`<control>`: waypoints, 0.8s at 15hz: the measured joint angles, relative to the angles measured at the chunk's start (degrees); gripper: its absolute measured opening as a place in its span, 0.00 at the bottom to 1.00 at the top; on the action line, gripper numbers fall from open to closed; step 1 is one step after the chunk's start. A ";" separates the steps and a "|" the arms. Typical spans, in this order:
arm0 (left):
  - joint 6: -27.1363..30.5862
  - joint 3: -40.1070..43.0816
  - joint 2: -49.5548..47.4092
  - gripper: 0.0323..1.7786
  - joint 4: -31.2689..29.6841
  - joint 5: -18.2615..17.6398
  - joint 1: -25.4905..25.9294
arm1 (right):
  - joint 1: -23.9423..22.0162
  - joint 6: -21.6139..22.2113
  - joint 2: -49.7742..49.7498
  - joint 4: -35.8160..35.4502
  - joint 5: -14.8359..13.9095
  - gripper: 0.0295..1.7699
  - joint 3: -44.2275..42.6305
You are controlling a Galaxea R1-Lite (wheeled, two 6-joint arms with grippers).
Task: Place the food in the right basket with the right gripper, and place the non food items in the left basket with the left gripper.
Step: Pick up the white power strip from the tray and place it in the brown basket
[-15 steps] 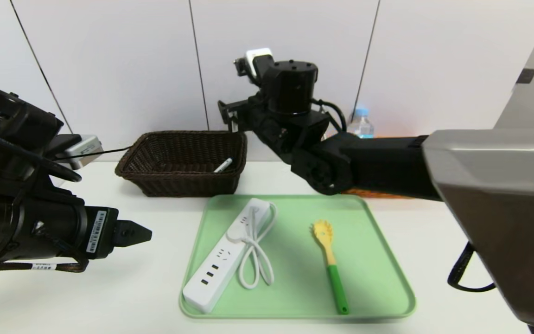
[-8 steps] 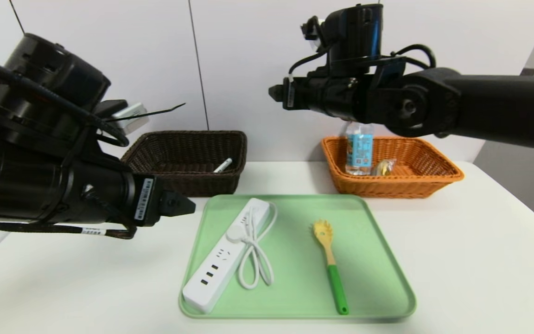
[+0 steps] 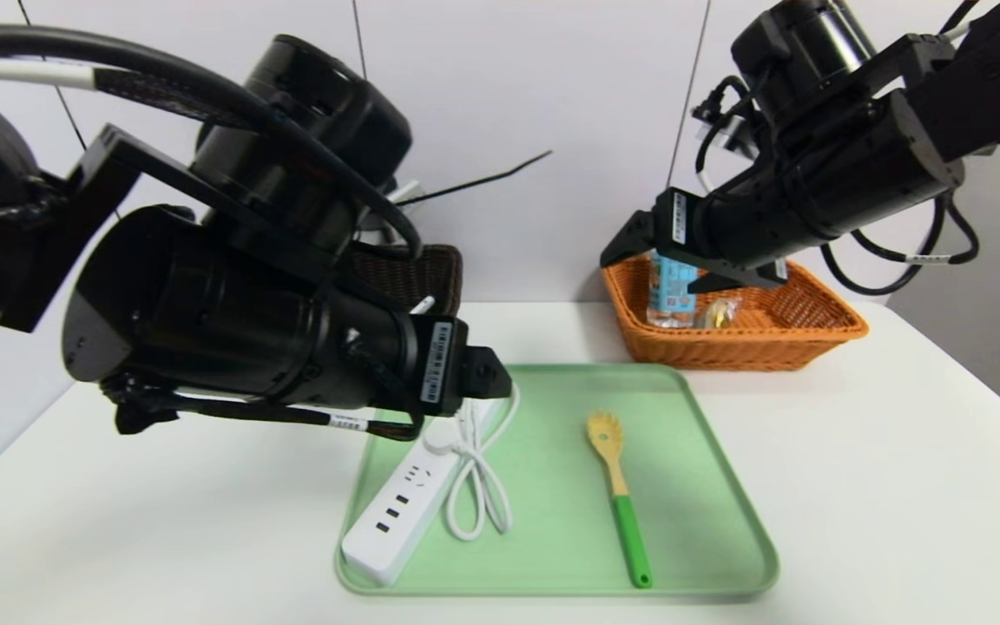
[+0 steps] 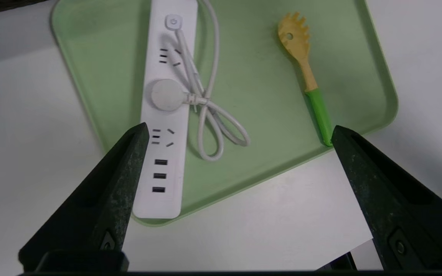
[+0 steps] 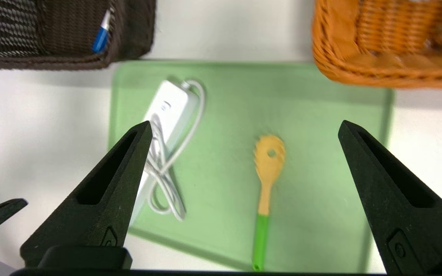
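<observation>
While the black left gripper (image 4: 240,126) hung over the far end of the power strip, its arm hid most of the dark brown, almost black woven wicker basket (image 3: 446,260), leaving only its right part in the head view. Its fingers stood wide apart and held nothing. Inside that basket lay a white marker with a blue cap (image 5: 102,34), only one end of it showing past the arm in the head view; the right wrist view showed the cap.

Next came the white power strip with coiled white cord (image 3: 387,529), slanting across the left side of a pale green rectangular tray (image 3: 552,538) on the white bench (image 3: 882,486). The gripper covered its far end in the head view. To the right on the tray lay a yellow pasta spoon with a green handle (image 3: 618,477), in full view.

Farther right, the black right gripper (image 3: 648,273) hovered above the left part of the orange-tan woven wicker basket (image 3: 726,351), fingers wide apart and gripping nothing. Behind it, a clear water bottle with a blue label (image 3: 672,291) stood in the basket, its top hidden. Beside the bottle lay a yellowish snack in a clear wrapper (image 3: 720,312), its shape hard to make out.
</observation>
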 joint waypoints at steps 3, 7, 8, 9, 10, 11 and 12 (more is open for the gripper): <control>-0.09 -1.77 2.41 0.95 -0.16 -0.44 -1.35 | 0.17 -2.97 -2.40 2.79 -3.24 0.95 2.60; -0.17 -1.90 3.50 0.95 -0.13 -3.08 -1.44 | -1.07 -8.68 -6.49 5.99 -4.40 0.96 6.51; -0.20 -2.02 3.74 0.95 -0.16 -3.06 -1.35 | -1.77 -9.45 -7.45 6.02 -4.36 0.96 7.74; -0.17 -2.12 3.91 0.95 -0.18 -3.06 -1.27 | -2.90 -11.17 -8.58 5.90 -4.25 0.96 9.59; -0.20 -2.12 4.10 0.95 -0.16 -3.05 -1.24 | -4.58 -13.53 -9.84 5.38 -3.77 0.96 11.74; -0.45 -2.07 4.27 0.95 -0.10 -3.05 -1.19 | -6.67 -16.21 -11.17 3.89 -2.94 0.96 14.56; -1.02 -1.88 4.46 0.95 0.00 -2.97 -1.19 | -8.37 -18.30 -12.35 1.44 -2.52 0.96 17.24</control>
